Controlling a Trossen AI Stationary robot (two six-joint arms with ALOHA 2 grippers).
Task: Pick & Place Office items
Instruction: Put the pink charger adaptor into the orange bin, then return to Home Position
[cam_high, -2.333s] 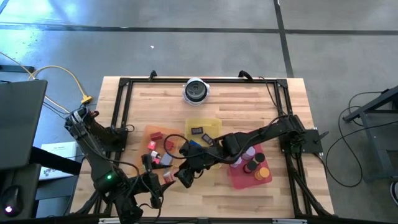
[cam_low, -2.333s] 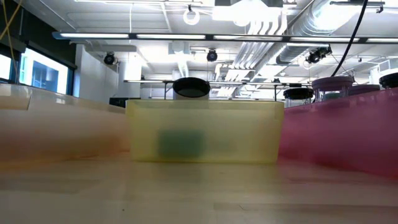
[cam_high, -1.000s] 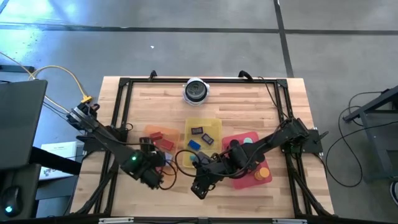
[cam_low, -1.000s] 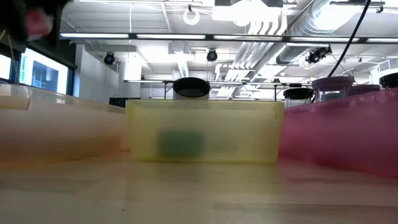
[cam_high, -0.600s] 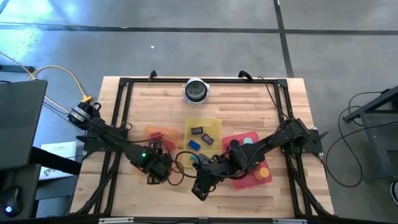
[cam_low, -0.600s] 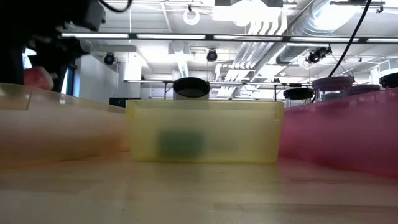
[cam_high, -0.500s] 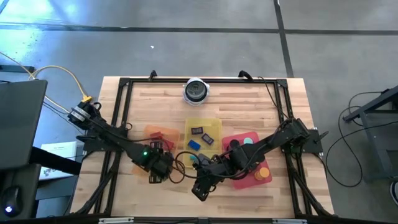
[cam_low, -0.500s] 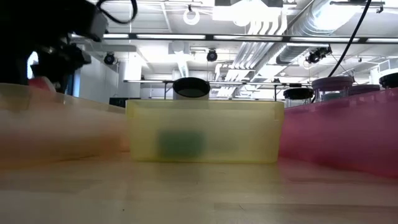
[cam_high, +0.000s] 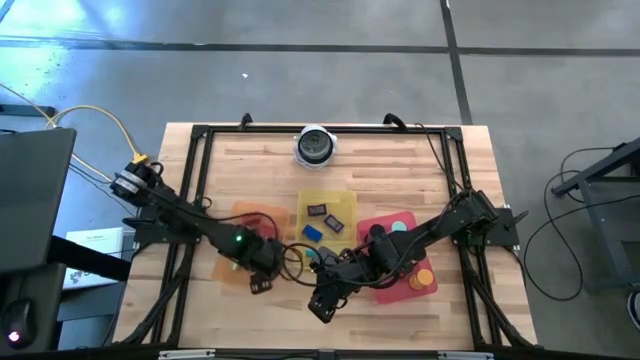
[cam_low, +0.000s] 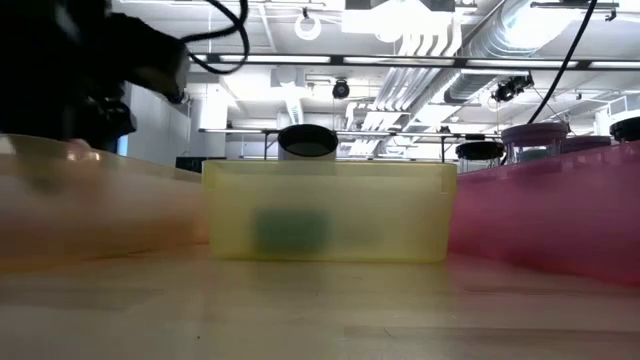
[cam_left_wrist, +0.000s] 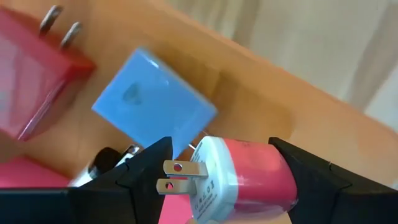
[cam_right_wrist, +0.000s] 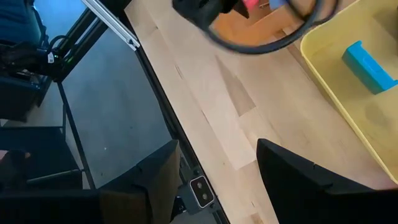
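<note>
Pink plug adapter (cam_left_wrist: 245, 180) is held between the left gripper's (cam_left_wrist: 214, 177) part-closed fingers over the orange tray (cam_high: 240, 215); if released carelessly, it could be dropped onto the blue charger block (cam_left_wrist: 155, 102). Right gripper (cam_right_wrist: 217, 165) is parked empty, half-open, over the table's front edge.

3 trays (cam_high: 385, 222), 1 round silver-black object (cam_high: 315, 146), approx 3 discs (cam_high: 422, 275).

This is a robotics lab or workshop in an open industrial hall. The floor (cam_high: 300, 60) around the rig is bare polished concrete with dark joint lines. Overhead run exposed silver ducts (cam_low: 430, 40) and long strip lights (cam_low: 250, 58) under an unfinished ceiling. The butcher-block table (cam_high: 250, 160) carries a black metal frame (cam_high: 200, 135), and a yellow cable (cam_high: 100, 115) trails off past a dark cart (cam_high: 30, 190).
</note>
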